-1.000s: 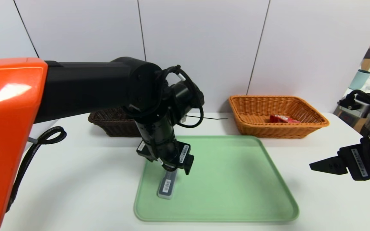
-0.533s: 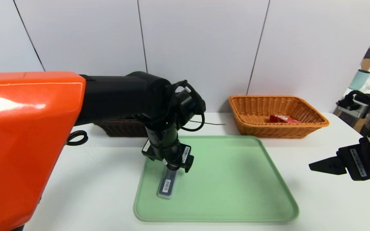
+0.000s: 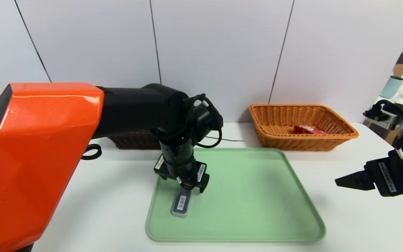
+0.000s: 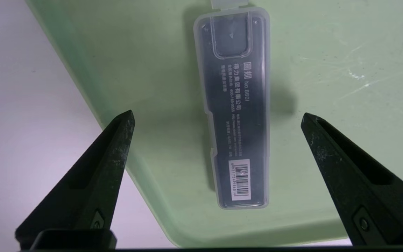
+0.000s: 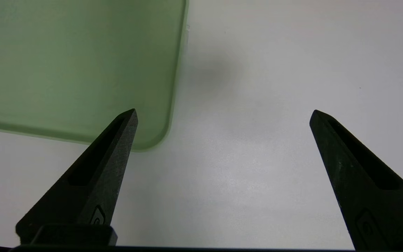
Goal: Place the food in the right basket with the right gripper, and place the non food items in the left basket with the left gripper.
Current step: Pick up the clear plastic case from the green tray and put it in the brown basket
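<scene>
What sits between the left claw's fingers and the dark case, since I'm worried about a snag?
Nothing visible: just bare green tray either side of the case, left wrist view.

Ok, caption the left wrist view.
Open left gripper over the barcoded case on the green tray.

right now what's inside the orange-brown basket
A red packet lies in the orange-brown basket, toward its right side. The near wall covers the front part of the basket's floor, so anything low behind it can't be seen.
</scene>
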### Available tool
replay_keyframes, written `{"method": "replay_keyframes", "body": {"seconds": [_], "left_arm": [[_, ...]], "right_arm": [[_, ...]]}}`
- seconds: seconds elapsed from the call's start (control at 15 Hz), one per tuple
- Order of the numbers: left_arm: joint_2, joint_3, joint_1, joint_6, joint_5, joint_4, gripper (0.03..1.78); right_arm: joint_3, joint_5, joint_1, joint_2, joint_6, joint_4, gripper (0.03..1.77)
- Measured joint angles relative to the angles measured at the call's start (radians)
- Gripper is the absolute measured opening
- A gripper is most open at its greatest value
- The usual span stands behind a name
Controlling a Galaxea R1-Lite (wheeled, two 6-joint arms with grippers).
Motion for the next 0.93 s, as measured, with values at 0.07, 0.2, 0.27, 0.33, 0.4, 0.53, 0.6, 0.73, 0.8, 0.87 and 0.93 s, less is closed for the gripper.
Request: {"method": "replay_keyframes", "body": {"seconds": [0.07, 0.2, 0.27, 0.33, 0.4, 0.53, 0.6, 0.73, 0.8, 0.87, 0.93], "left_arm": [[0.003, 0.0, 0.0, -0.002, 0.0, 0.0, 1.69], [0.009, 0.0, 0.0, -0.012, -0.001, 0.0, 1.69], [0.012, -0.001, 0.0, -0.014, -0.001, -0.001, 1.69], [0.015, -0.001, 0.0, -0.015, -0.005, 0.0, 1.69], [0.018, -0.002, 0.0, -0.023, -0.016, -0.001, 1.69], [0.022, -0.003, -0.001, -0.034, -0.027, 0.0, 1.69], [0.024, -0.002, -0.001, -0.034, -0.028, 0.0, 1.69], [0.026, -0.003, -0.001, -0.036, -0.028, 0.001, 1.69], [0.027, -0.005, -0.001, -0.036, -0.027, 0.001, 1.69], [0.028, -0.005, -0.001, -0.036, -0.025, 0.001, 1.69], [0.03, -0.006, -0.001, -0.036, -0.021, 0.001, 1.69]], "right_arm": [[0.0, 0.0, 0.0, 0.0, 0.001, 0.0, 1.7], [0.001, 0.0, -0.001, 0.001, 0.001, 0.0, 1.7], [0.001, -0.001, -0.001, 0.001, 0.001, 0.0, 1.7], [0.001, -0.001, -0.001, 0.001, 0.001, 0.0, 1.7], [0.001, -0.001, -0.002, 0.001, 0.001, 0.0, 1.7], [0.001, 0.0, -0.003, 0.001, 0.001, 0.0, 1.7], [0.001, 0.0, -0.003, 0.001, 0.0, 0.0, 1.7], [0.001, 0.0, -0.003, 0.001, 0.001, 0.0, 1.7], [0.001, 0.0, -0.003, 0.001, 0.001, 0.0, 1.7], [0.001, 0.0, -0.003, 0.001, 0.001, 0.0, 1.7], [0.002, 0.0, -0.003, 0.001, 0.001, 0.0, 1.7]]}}
